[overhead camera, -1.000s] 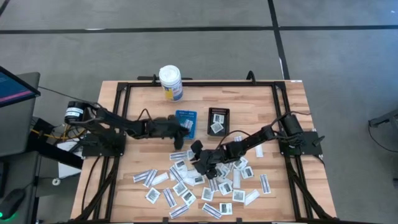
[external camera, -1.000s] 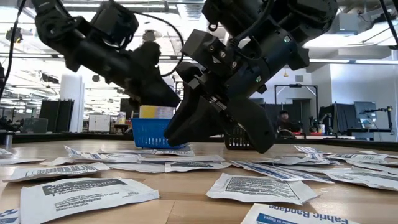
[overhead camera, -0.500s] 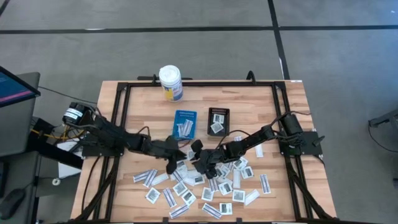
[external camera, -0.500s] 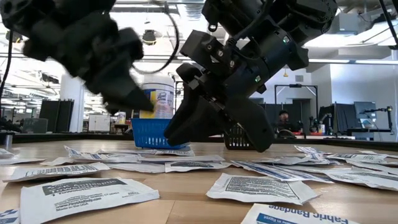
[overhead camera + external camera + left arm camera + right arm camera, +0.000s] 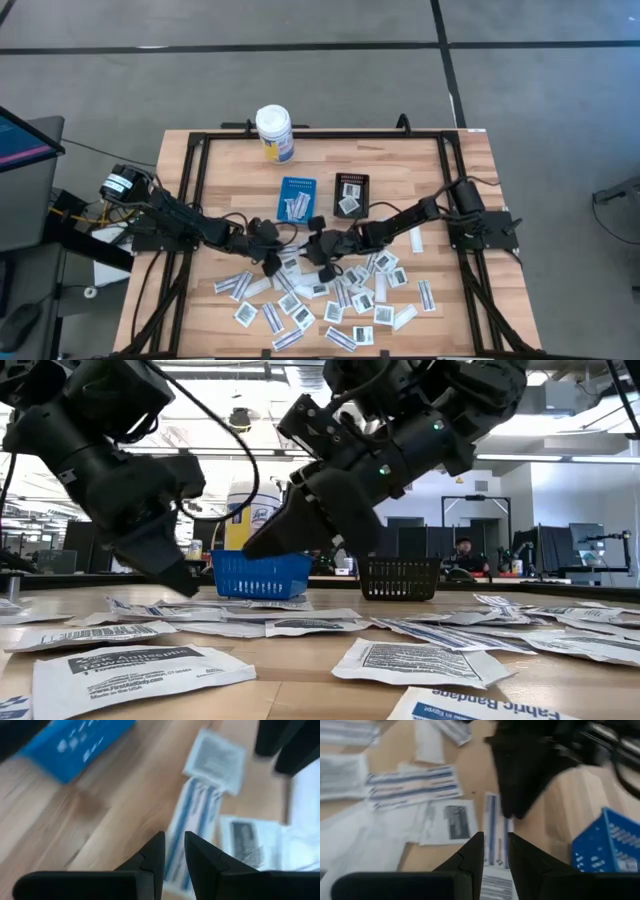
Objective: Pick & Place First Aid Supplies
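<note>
The left gripper point(image 5: 270, 262) has swung away from the blue tray point(image 5: 297, 198) and come down to the far edge of the scattered packets point(image 5: 330, 300), where a second ago it was reaching over the tray. In the left wrist view its two fingers point(image 5: 152, 857) stand a narrow gap apart with nothing between them, above a blue-striped strip packet point(image 5: 192, 827) lying on the wooden table point(image 5: 230, 180).

The right gripper point(image 5: 322, 248) has shifted a little toward the trays and now sits just beside the left one, over the top of the pile. Its fingers point(image 5: 472, 854) are also only slightly apart and empty, above the same striped strip point(image 5: 495, 832).

The packets stay spread across the near half of the table, with a few already lying in the blue tray and two in the black tray point(image 5: 350, 193). The white bottle point(image 5: 274, 132) stands unmoved at the far edge.
</note>
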Controlling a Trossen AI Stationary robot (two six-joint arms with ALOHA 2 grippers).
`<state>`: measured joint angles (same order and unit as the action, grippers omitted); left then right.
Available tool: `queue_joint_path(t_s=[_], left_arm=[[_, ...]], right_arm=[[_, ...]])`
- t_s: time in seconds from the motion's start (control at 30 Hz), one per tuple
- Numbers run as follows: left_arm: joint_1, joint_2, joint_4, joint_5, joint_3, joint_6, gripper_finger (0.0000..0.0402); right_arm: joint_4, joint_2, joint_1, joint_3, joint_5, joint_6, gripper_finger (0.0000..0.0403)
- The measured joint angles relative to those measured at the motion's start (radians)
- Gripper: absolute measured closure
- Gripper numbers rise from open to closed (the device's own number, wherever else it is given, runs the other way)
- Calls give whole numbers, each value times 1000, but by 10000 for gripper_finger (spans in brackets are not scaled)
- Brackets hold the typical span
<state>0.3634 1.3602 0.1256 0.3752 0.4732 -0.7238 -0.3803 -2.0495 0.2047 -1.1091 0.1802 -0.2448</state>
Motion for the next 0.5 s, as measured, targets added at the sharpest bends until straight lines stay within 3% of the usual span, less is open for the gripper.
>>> queue_joint_path(t_s=[0.5], left_arm=[[4, -3, -93, -16, 5, -89, 328]], right_arm=[[1, 0, 6, 0, -7, 90, 326]])
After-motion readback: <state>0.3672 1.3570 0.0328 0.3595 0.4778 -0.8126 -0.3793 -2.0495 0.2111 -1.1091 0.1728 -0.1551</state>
